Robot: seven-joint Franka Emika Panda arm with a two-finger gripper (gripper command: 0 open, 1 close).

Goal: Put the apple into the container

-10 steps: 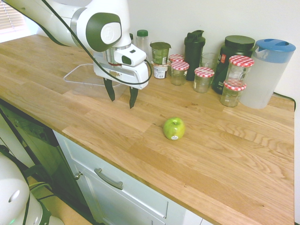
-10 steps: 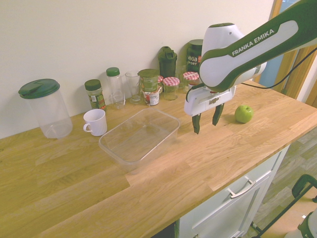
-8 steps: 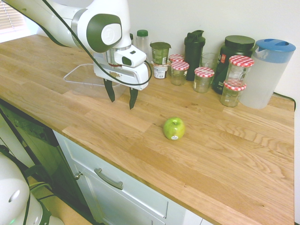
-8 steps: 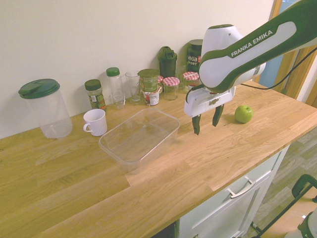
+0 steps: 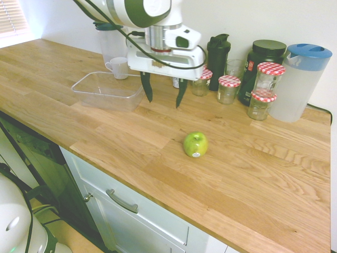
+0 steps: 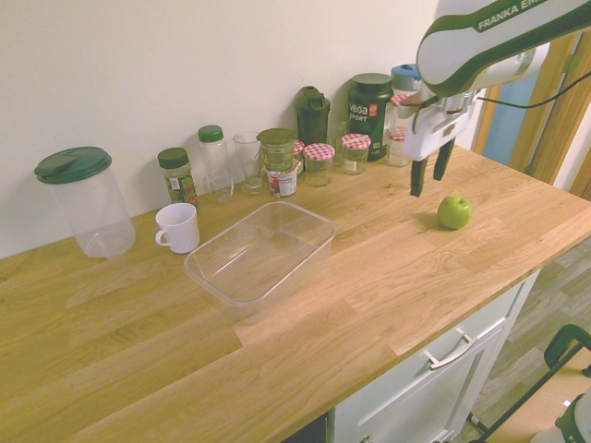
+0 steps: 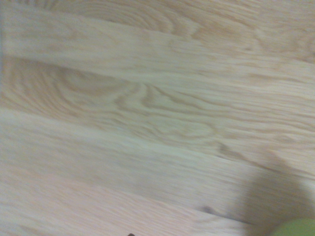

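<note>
First exterior view shows me the gripper [image 5: 162, 94] hanging above the wooden counter [image 5: 253, 174], pointing straight down, its two dark fingers spread apart with nothing between them. It hovers clear of the surface, between the container [image 5: 107, 90] and the apple [image 5: 195, 144], nearer the back row of jars than the counter's front edge.

I note the apple resting on the bare wood, well apart from the container, its white sticker facing the camera low on its side. It is untouched. The container sits lidless and holds nothing that I can see; a white mug [image 5: 119, 67] stands just behind it.

Second exterior view confirms the spread fingers: the gripper [image 6: 429, 174] is above and just beside the apple [image 6: 454, 211], not in contact. The container [image 6: 261, 256] lies near the counter's middle, with the mug [image 6: 178, 227] beside it and a green-lidded canister [image 6: 84, 200] further along the wall.

Wrist view is soft; I see wood grain and a green sliver of the apple [image 7: 295, 228] at one corner.
</note>
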